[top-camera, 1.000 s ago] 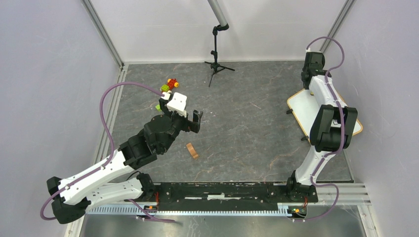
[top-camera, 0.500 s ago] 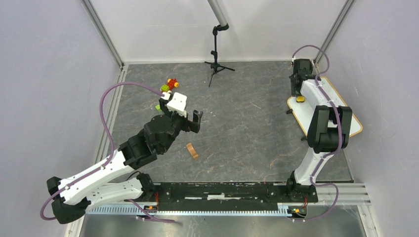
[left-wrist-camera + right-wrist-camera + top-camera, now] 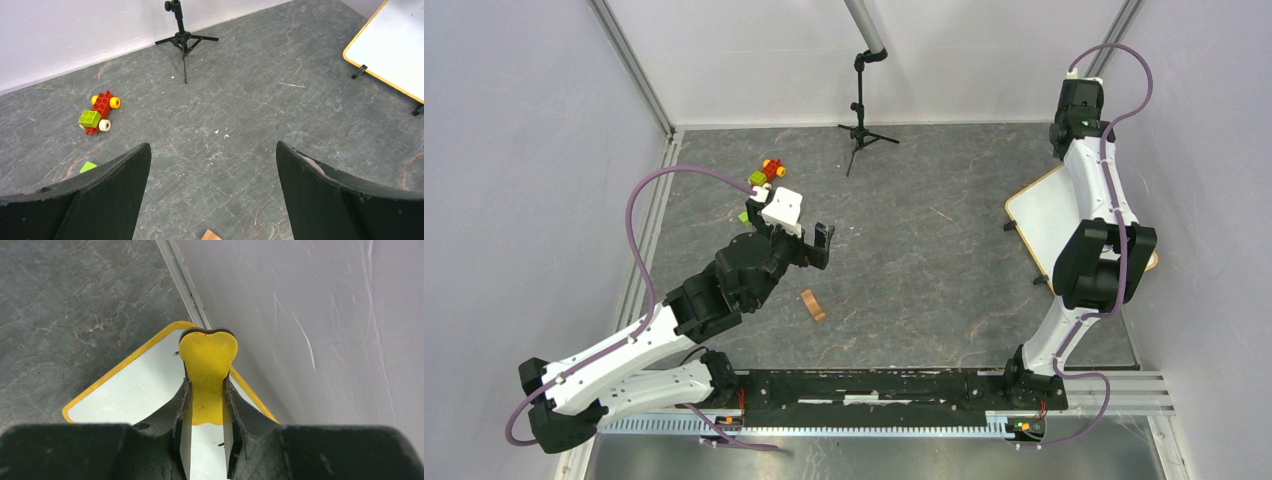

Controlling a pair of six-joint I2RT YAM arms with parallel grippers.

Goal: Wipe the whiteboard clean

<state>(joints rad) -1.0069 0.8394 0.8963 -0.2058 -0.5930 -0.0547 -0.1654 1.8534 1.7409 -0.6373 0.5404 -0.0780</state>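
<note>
The whiteboard, white with a yellow-tan frame, lies at the table's right side; its visible face is blank apart from two tiny dark marks. It also shows in the left wrist view and the right wrist view. My right gripper is shut on a yellow eraser, held over the board's far corner next to the wall. My left gripper is open and empty, hovering over the table's middle left, far from the board.
A red, green and yellow toy car and a green block lie at the far left. A small wooden piece lies near centre. A black tripod stands at the back. Walls enclose the table.
My right arm swept with the eraser to the board's left far edge, then back right and farther away to the corner by the wall. The left arm has not moved.
</note>
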